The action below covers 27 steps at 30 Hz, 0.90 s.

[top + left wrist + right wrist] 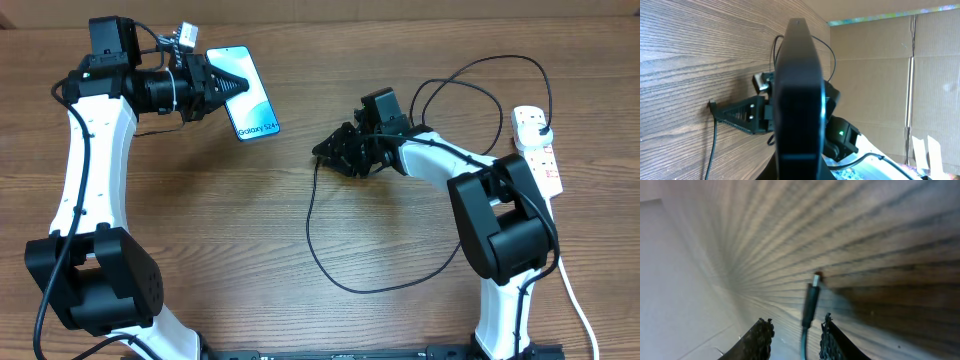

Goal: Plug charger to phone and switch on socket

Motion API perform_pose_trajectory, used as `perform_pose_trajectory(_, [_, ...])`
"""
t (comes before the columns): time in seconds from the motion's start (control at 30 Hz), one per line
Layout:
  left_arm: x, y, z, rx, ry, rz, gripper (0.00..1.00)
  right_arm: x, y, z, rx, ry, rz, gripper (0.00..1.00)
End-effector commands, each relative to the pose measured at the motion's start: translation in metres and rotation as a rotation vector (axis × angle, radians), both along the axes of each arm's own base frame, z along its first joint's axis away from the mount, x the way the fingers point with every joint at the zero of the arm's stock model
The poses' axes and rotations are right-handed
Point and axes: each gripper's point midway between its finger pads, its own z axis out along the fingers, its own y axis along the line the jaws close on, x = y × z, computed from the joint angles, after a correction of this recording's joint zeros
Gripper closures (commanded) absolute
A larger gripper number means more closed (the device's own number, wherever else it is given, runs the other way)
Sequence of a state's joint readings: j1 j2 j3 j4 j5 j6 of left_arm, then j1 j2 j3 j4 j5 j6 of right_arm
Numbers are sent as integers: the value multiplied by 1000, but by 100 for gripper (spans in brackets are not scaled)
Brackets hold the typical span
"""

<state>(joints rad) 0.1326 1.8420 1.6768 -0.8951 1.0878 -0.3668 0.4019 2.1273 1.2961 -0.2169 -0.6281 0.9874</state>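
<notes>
My left gripper (232, 88) is shut on the phone (256, 102) and holds it above the table at the back left, teal screen up. In the left wrist view the phone (797, 90) shows edge-on as a dark slab. My right gripper (330, 152) is low over the table's middle, pointing left. Its fingers (796, 337) are apart, with the charger's connector tip (811, 300) between them, close to the right finger and not clamped. The black cable (312, 235) loops over the table to a plug (541, 125) in the white socket strip (540, 160) at the right.
The right gripper (742, 114) and the cable tip also show past the phone in the left wrist view. Cardboard walls (880, 75) stand behind the table. The strip's thick white cord (570, 290) runs down the right side.
</notes>
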Motion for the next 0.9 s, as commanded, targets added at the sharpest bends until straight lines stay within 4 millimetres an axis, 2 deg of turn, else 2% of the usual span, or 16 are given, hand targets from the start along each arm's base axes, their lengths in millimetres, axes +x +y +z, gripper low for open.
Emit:
perform_pose_trajectory(0.0, [-6, -4, 19, -23, -37, -14, 96, 0, 9, -9, -2, 20, 0, 70])
perform_pose_trajectory(0.3, [-6, -4, 19, -24, -36, -15, 96, 5, 10, -10, 2, 9, -15, 77])
perform_pose_trajectory(0.57, [-6, -4, 19, -24, -36, -15, 96, 5, 9, -10, -5, -12, 2, 96])
perform_pose_trajectory(0.77, [-7, -4, 18, -25, -25, -15, 96, 1, 12, -3, 11, -86, 100, 96])
perform_pose_trajectory(0.87, [-8, -4, 18, -26, -22, -15, 96, 1, 14, 13, 26, -166, 163, 96])
